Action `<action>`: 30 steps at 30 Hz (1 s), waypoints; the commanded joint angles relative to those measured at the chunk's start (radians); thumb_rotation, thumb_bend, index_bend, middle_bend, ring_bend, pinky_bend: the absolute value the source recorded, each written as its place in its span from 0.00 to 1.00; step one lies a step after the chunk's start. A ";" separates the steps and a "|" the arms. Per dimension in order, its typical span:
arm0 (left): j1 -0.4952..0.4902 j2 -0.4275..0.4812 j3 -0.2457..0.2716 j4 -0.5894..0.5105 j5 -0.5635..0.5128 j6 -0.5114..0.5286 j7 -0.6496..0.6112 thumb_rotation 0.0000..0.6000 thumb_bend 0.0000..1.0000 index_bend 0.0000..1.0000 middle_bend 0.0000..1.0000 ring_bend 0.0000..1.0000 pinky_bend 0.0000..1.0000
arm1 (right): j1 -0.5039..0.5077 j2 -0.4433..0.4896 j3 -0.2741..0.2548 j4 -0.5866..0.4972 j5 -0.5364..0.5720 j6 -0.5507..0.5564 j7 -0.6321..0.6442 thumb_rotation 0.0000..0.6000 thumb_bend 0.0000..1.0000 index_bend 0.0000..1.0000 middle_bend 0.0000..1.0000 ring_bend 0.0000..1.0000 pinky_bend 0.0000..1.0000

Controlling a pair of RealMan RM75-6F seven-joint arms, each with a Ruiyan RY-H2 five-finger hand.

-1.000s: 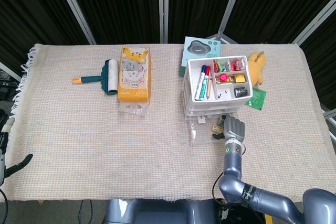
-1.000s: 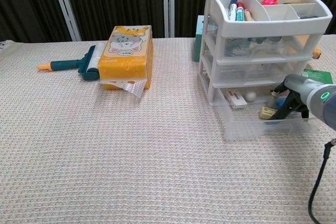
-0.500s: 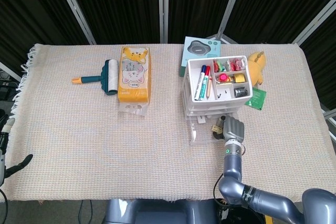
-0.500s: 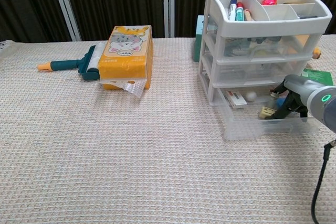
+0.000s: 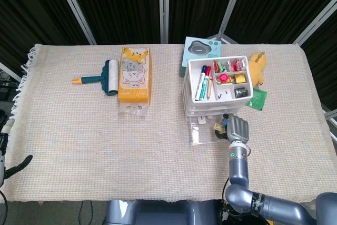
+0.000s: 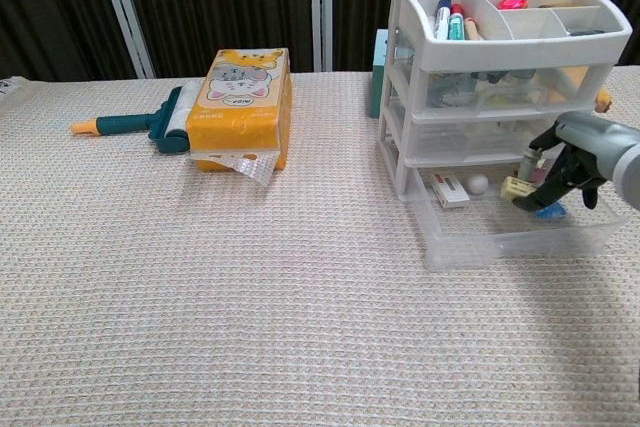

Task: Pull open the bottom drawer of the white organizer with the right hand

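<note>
Drawer (image 6: 515,232) pulled well clear of the white organizer (image 5: 216,85) at right of centre in the head view, its clear front standing forward of the two drawers above, small items visible inside. Right hand (image 6: 560,172) hovers above the drawer's right end at the right edge of the chest view, fingers curled downward; they hold a small yellow block. Left hand (image 5: 10,164) shows only partly at the lower left edge of the head view, its state unclear. Judged from the drawer's position, the pull looks essentially complete; the next move likely calls for lifting the hand away without dragging the drawer.
</note>
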 commanded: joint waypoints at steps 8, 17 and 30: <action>0.003 -0.003 0.002 0.001 0.007 0.007 0.008 1.00 0.04 0.00 0.00 0.00 0.00 | -0.088 0.152 -0.031 -0.146 -0.121 0.075 0.077 1.00 0.29 0.56 1.00 1.00 0.69; 0.001 -0.010 0.004 0.000 0.012 0.003 0.029 1.00 0.04 0.00 0.00 0.00 0.00 | -0.154 0.240 -0.018 -0.067 -0.115 0.067 0.170 1.00 0.28 0.55 1.00 1.00 0.69; -0.009 -0.022 0.004 -0.014 0.011 -0.016 0.074 1.00 0.04 0.00 0.00 0.00 0.00 | -0.198 0.253 -0.036 0.181 -0.042 -0.139 0.316 1.00 0.25 0.46 1.00 1.00 0.69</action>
